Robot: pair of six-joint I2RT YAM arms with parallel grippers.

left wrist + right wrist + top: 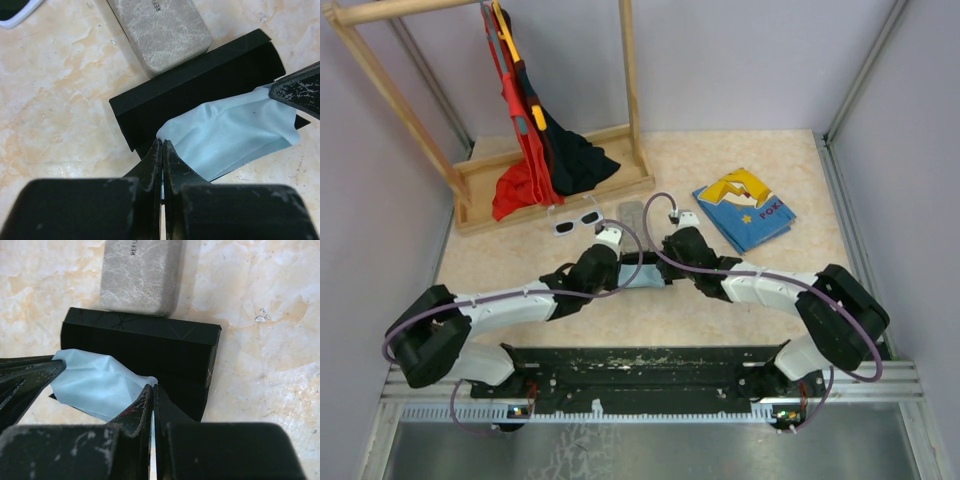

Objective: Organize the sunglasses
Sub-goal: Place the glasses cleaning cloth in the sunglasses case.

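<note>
The white-framed sunglasses lie on the table behind my left arm; one corner of them shows in the left wrist view. The wire-framed pair is not in view. Both grippers hold a light-blue cloth over a black oblong case. My left gripper is shut on the cloth's far-left corner. My right gripper is shut on the far-right corner of the cloth, above the black case. In the top view the cloth stretches between the left gripper and the right gripper.
A grey oblong case lies just behind the black one, also in the left wrist view and the right wrist view. A wooden rack with red and black clothes stands at back left. A blue book lies at back right.
</note>
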